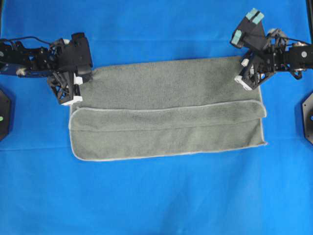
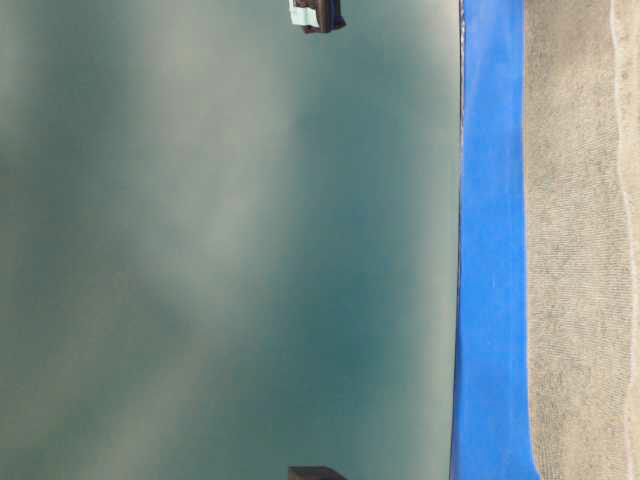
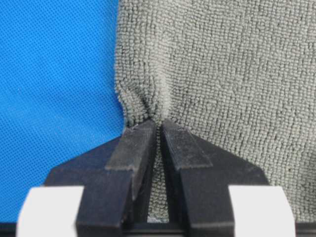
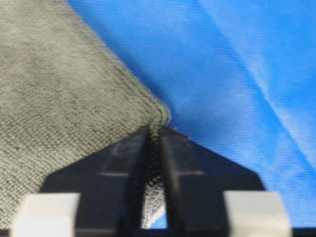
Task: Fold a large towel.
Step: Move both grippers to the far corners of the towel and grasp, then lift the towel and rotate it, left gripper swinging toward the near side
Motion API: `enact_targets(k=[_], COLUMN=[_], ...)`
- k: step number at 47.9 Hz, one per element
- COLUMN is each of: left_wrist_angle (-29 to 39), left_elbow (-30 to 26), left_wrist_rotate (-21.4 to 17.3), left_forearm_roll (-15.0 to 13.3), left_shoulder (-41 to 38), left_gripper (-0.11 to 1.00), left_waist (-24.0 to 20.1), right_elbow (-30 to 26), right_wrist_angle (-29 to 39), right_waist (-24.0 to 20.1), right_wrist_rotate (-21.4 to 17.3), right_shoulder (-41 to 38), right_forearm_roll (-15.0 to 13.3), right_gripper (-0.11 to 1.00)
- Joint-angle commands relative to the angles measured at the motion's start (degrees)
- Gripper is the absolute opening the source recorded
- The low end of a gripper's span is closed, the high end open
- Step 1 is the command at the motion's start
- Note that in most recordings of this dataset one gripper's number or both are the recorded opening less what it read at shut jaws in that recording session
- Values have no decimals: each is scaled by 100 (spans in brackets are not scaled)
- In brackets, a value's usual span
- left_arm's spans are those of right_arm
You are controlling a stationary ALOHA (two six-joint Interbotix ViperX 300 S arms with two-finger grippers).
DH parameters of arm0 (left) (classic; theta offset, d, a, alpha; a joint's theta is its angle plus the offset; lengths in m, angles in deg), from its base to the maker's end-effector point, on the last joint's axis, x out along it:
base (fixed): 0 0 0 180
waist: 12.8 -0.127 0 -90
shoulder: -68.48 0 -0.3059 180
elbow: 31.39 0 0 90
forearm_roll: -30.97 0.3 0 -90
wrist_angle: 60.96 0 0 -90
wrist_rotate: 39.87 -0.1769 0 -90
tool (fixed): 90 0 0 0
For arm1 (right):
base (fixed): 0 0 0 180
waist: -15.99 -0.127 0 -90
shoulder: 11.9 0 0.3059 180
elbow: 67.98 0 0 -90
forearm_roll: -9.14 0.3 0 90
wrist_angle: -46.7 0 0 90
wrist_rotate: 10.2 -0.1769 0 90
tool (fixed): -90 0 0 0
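- Left pincer [image 3: 159, 129] pressed together on the towel [image 1: 166, 115] at its far left corner, terry loops bunched between the black fingers;
- Right pincer [image 4: 154, 132] pinching the far right rounded corner;
- Towel lies partly folded on the blue sheet [image 1: 156, 200], hem pale; table-level view mostly blur.
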Motion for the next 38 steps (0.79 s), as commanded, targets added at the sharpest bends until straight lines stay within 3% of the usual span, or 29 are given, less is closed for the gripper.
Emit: enact_targets(k=[1, 10, 22, 30, 38], left_wrist_angle=[141, 1204, 2777, 3278, 3331], left_elbow=[-105, -571, -1239, -1573, -1582], left_wrist_rotate=[70, 132, 334, 562, 984], left_forearm_roll=[-9, 0, -9, -9, -9], left_shoulder=[62, 712, 2215, 3138, 3674], left_gripper=[3, 3, 3, 3, 3], left_waist=[79, 334, 527, 879, 1178], right_elbow=[62, 88, -378, -756, -923], right_wrist_angle=[-334, 123, 1811, 2558, 2672], right_waist=[9, -202, -1274, -2013, -2522], right_wrist_rotate=[-35, -35, -26, -62, -105], right_shoulder=[18, 738, 2610, 3542, 4104], right_forearm_roll=[0, 149, 457, 809, 967], right_gripper=[4, 3, 3, 3, 3])
